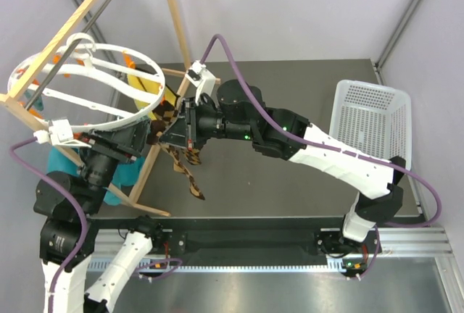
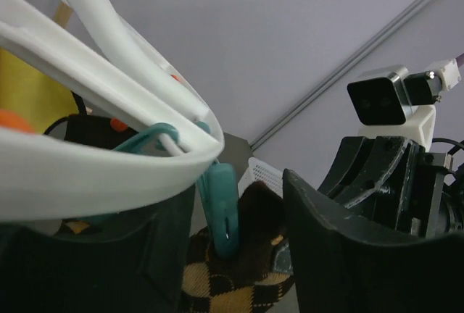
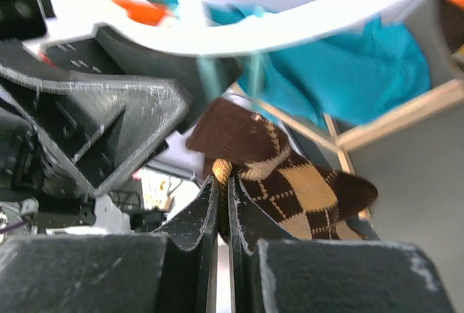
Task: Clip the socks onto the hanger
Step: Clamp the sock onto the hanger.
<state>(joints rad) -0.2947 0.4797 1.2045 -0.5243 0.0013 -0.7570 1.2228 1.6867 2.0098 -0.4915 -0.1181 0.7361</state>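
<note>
Hanger ring [image 1: 116,119] sits in the upper left of the overhead view. Just under its rim the left gripper [image 2: 232,201] has its jaws apart on either side of a teal clip [image 2: 221,211]. The clip seems to bite the dark cuff of the socks [image 1: 181,157] at mid-frame. Right of them, the right gripper [image 3: 223,190] has its jaws clamped on the sock's edge. That grip should let go only once the clip clearly holds, and gently.

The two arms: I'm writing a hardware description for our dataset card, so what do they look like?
Both the left arm and right arm have white shell links, black joints and a looping purple cable. Each wrist carries a white camera mount. The fingers are matte black, wedge-shaped, scuffed pale.
</note>
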